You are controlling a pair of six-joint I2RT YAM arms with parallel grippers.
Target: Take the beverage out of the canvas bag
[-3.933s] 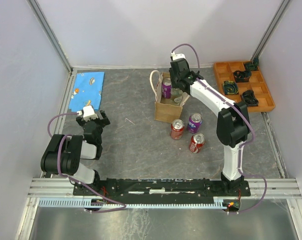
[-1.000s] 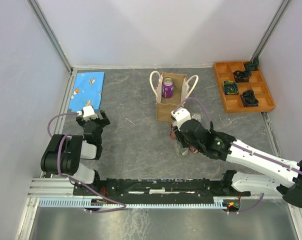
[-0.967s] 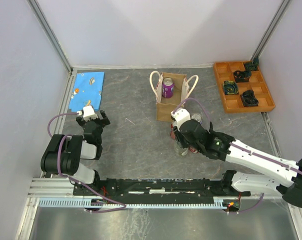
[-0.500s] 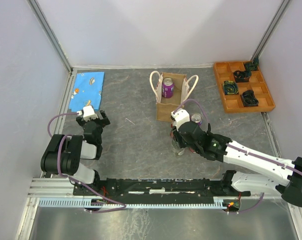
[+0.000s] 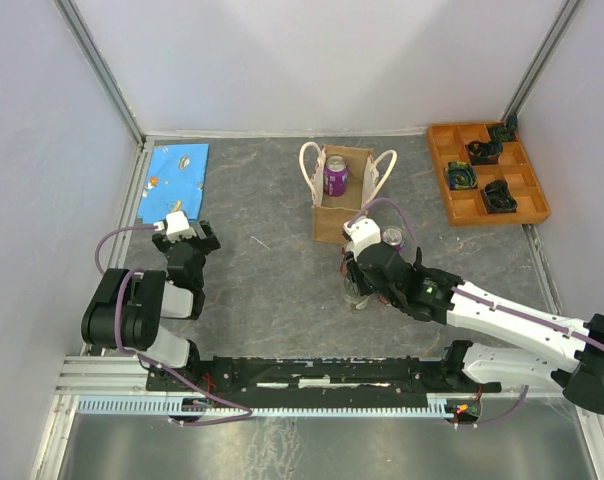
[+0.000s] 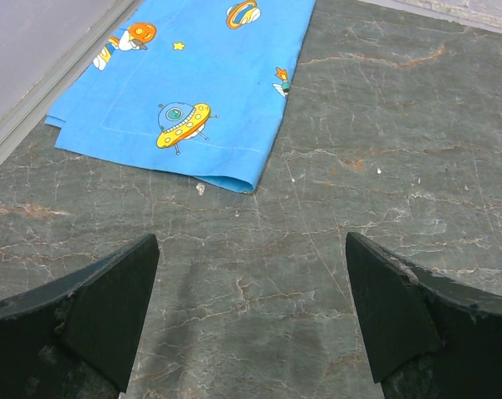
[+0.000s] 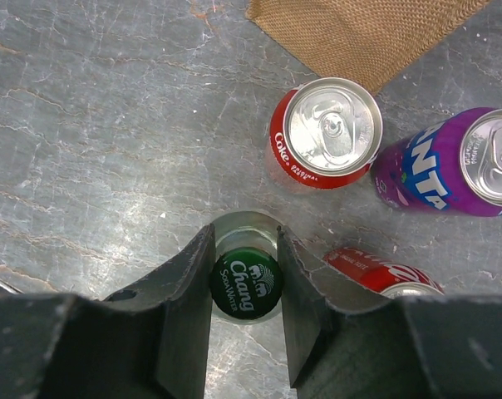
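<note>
Fingers clamp the soda bottle upright, cap skyward.

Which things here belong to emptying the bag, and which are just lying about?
Job: canvas bag; purple can inside it; green-capped bottle in right pincer; Coke can, Fanta can, red can beside the bag.
Lying about: blue cloth; orange tray.

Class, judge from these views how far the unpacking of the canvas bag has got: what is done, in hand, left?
Done: two red cans and a purple Fanta can are outside the canvas bag. In hand: the right pincer is shut on a green-capped bottle beside them. Left: another purple can sits inside the bag.
</note>
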